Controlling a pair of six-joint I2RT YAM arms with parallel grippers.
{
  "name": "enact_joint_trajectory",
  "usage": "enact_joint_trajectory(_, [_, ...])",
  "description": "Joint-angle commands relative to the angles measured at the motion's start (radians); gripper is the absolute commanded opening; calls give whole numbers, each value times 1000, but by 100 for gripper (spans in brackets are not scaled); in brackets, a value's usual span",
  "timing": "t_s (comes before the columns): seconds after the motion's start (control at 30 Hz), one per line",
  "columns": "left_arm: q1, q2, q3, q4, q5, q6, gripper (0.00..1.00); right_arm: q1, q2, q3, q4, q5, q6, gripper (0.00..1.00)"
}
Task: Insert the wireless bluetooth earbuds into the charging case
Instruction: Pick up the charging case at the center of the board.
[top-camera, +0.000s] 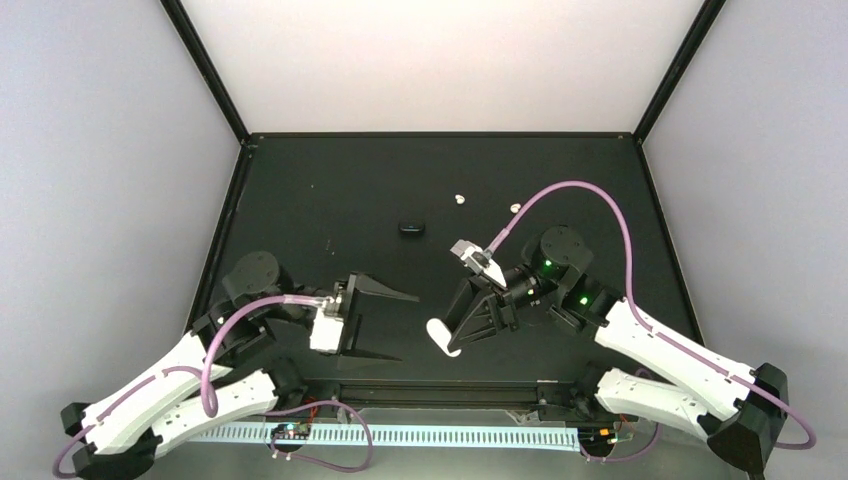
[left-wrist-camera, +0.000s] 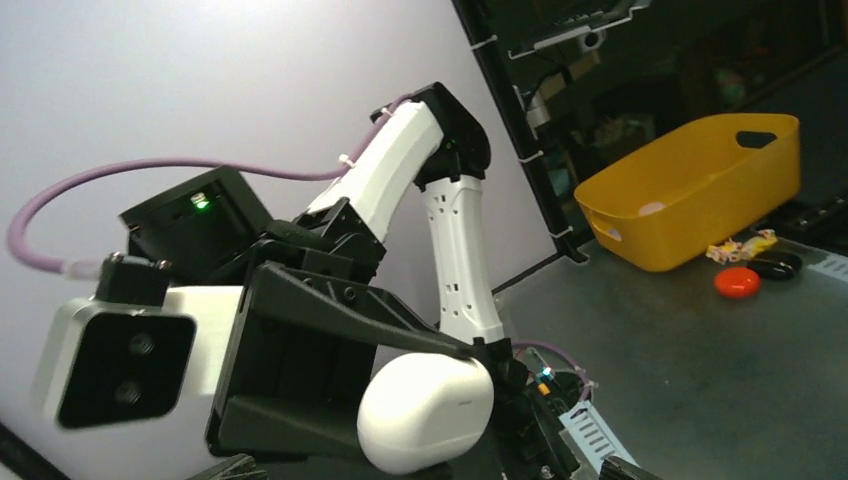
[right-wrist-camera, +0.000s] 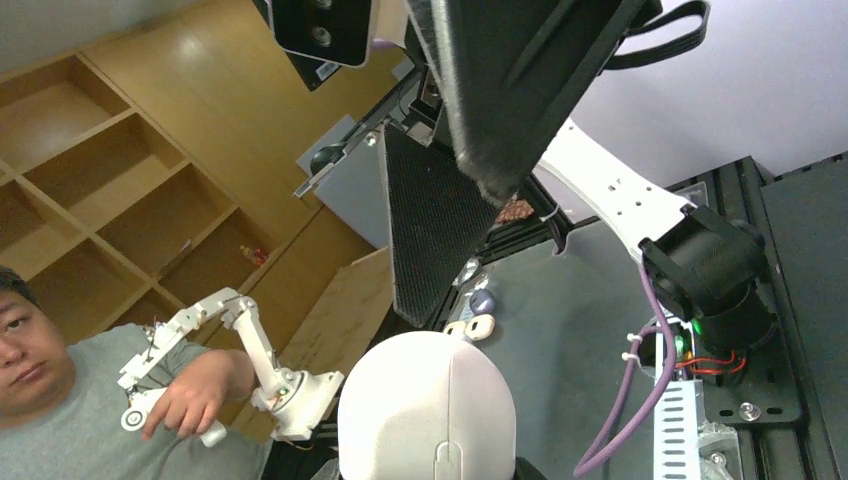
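While right pincer (top-camera: 452, 333) grips charging case (right-wrist-camera: 425, 410), left pincer (top-camera: 405, 326) gapes

- Right gripper (top-camera: 455, 332) is gripping the white charging case (top-camera: 441, 338).
- Left gripper (top-camera: 405, 327) is gaping wide, empty.
- Two white earbuds (top-camera: 459, 199) are lying mid-table, near a small black object (top-camera: 411, 228).

Left arm (top-camera: 170, 385) folded low at the near-left corner of the table (top-camera: 330, 200). Wrist about level, left gripper (top-camera: 405, 327) pointing right toward table centre, jaws spread wide, nothing between them. Right arm (top-camera: 670, 360) folded low at near-right. Right gripper (top-camera: 452, 328) points left and toward the near edge, jaws clamped on the white charging case (top-camera: 438, 338). Grippers face each other, not touching.
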Motion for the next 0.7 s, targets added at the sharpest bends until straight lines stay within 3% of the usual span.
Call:
enact_joint_trajectory(0.0, [-36,75,70,-36,61,100,90,-3,9,12,-6,-53,-15,23])
enact_joint_trajectory(0.33, [-82,206,130,-22,137,91,77,-2,10,22,-95,-65,-98,22])
enact_joint_trajectory(0.43, [-96,225,132,-19,129,89,78,-2,7,24,-125,-46,-130,22])
enact_joint_trajectory(0.53, [-96,206,109,10,70,66,80,-2,-10,54,-259,37,-244,21])
enact_joint_trajectory(0.67, [-96,99,35,97,-125,-7,85,-3,-66,93,-385,247,-364,21])
